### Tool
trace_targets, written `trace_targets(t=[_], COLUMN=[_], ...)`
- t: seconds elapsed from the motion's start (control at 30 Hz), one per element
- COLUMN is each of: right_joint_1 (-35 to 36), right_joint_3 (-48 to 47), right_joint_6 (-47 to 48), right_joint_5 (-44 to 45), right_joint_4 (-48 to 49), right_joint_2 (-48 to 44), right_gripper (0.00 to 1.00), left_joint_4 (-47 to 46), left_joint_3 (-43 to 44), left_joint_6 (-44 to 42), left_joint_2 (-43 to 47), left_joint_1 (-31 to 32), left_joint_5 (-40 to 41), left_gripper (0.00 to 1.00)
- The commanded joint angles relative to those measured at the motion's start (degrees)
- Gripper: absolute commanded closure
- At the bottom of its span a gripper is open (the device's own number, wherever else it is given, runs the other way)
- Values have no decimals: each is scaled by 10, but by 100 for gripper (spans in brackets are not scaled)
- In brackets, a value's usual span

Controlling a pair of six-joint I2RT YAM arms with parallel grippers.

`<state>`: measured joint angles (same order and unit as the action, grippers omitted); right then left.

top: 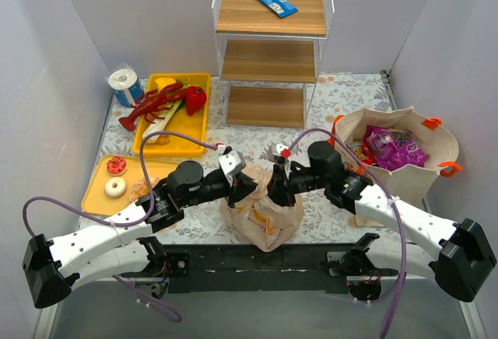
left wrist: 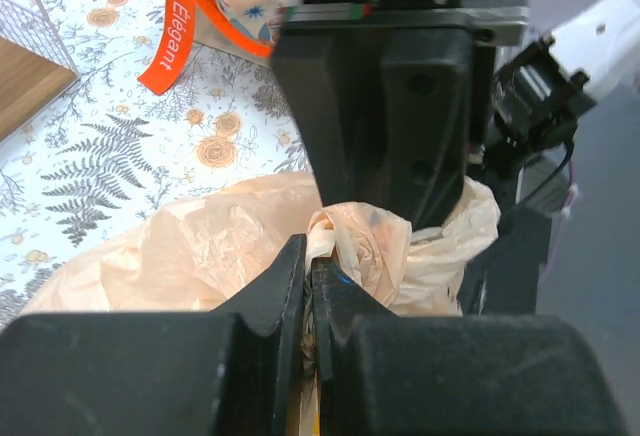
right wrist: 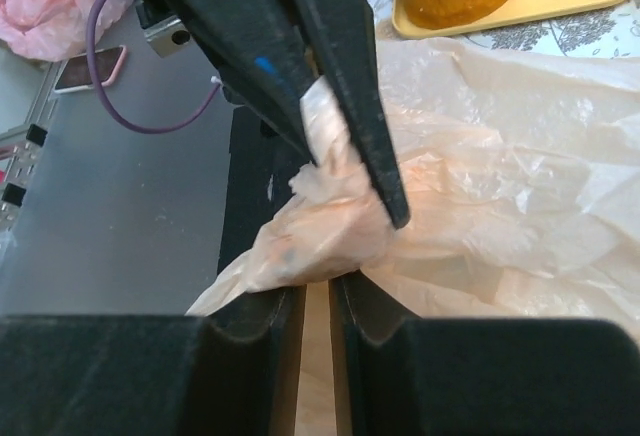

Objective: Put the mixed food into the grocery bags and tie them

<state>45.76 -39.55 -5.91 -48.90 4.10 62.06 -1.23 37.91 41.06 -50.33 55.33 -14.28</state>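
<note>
Left gripper [left wrist: 312, 291] pinched tight and right gripper [right wrist: 317, 301] still closing on twisted handle ends of the peach bag [top: 264, 222], mid-frame, opposed, presumably to cinch the knot.

The table [top: 342, 94] is covered with a flowered cloth. A wire rack [top: 271, 43] with wooden shelves stands at its far edge, with a large yellow tray [top: 194, 133] just left of it and a paper roll [top: 124, 86] in the far left corner. A small yellow tray [top: 97, 191] lies near the left edge, a peach plastic bag [top: 264, 218] sits at the near middle, and a beige tote [top: 405, 179] stands on the right.
</note>
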Motion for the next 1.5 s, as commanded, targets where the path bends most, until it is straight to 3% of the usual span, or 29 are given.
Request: trace_targets(t=[0.0,0.3,0.6,0.73,0.87,1.23,1.47], right_joint_1=[10,30,53,56,79,136,156], right_joint_3=[39,145,178,166,142,149,160], right_joint_6=[-64,-103,-96,-96,-87,-113,-144], right_joint_5=[28,151,245,240,199,221,220], right_joint_4=[138,253,261,260,256,272,341], right_joint_2=[-49,-115,-110,-97,-77,-87,-70], right_gripper=[76,74,86,91,94,94,94], left_joint_4=[-69,-183,-223,-228,-229,-264,-300], left_joint_3=[-18,-81,-107,-122,-139,-169,-180], left_joint_6=[71,176,216,222,213,217,240], left_joint_2=[12,17,37,43,43,44,25], left_joint_1=[7,14,21,24,26,27,37], left_joint_5=[84,86,67,48,81,177,201], left_gripper=[100,100,100,100,100,100,100])
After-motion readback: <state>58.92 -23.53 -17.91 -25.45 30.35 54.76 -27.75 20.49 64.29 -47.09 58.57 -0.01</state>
